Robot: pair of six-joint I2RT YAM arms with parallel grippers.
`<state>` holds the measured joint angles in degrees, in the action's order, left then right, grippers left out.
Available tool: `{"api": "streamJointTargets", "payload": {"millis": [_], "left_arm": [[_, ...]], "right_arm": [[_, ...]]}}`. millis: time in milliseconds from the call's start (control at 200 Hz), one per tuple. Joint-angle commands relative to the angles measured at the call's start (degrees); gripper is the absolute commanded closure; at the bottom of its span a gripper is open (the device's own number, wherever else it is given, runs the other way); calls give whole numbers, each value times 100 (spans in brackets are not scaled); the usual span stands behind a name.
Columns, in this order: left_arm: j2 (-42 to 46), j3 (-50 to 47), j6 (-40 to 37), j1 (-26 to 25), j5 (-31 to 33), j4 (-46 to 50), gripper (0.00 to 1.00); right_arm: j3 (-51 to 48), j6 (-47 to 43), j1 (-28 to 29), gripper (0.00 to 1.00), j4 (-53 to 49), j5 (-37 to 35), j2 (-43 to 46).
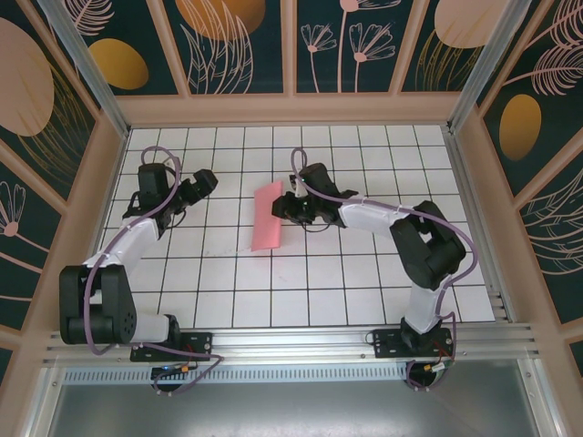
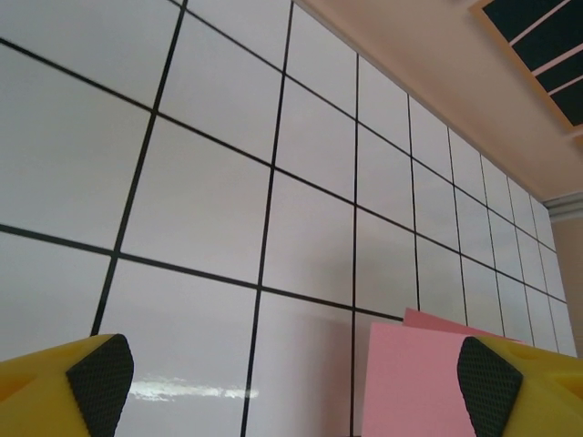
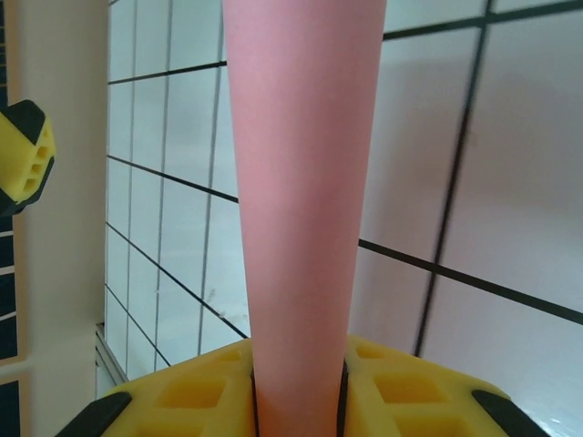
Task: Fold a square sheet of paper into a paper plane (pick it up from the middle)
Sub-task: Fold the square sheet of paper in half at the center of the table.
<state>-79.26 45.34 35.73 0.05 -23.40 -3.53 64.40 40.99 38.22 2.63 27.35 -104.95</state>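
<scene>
Landmark: the white tabletop with a black grid (image 1: 364, 282).
Task thing: a thin pink-red paper sheet (image 1: 266, 218), showing as a narrow rectangle, stood over the far middle of the tabletop. From the left wrist view it looked to be in two layers.
Paper plane: not yet made; no point or wings showed.
Right gripper (image 1: 290, 204): over the far middle of the tabletop, its yellow fingers were partly open around the sheet's right edge, and the paper ran out from between them.
Left gripper (image 1: 208, 182): over the far-left part of the tabletop, its jaws were spread wide with nothing between them, and the sheet was well clear of it, to the right.
Step in hand: probably an early fold, with the right side taking hold of an edge to turn it over.
Next move: likely needed the edge carried across without tearing, and the left fingers brought down to pin and crease.
Count: one sheet, two arms, two grippers, one tabletop.
Sheet: partly raised, not lying flat.
</scene>
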Motion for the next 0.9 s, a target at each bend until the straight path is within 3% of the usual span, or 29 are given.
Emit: {"api": "streamJointTargets", "payload": {"millis": [0, 135, 425, 646, 896], "left_arm": [[-69, -146, 259, -18, -323, -341, 6], [-149, -158, 308, -101, -319, -385, 5], [-274, -129, 321, -335, -294, -383, 4], [-409, -207, 440, -678, -612, -476, 6], [-471, -675, 874, -1189, -1269, -1323, 15]], "right_arm": [[-102, -157, -120, 72, 39, 64, -103], [43, -458, -157, 68, -447, -309, -315], [454, -922, -174, 48, -1437, -1487, -430], [367, -750, -217, 45, -1380, -1558, -330], [-127, -292, -352, 45, -795, -1382, -8]]}}
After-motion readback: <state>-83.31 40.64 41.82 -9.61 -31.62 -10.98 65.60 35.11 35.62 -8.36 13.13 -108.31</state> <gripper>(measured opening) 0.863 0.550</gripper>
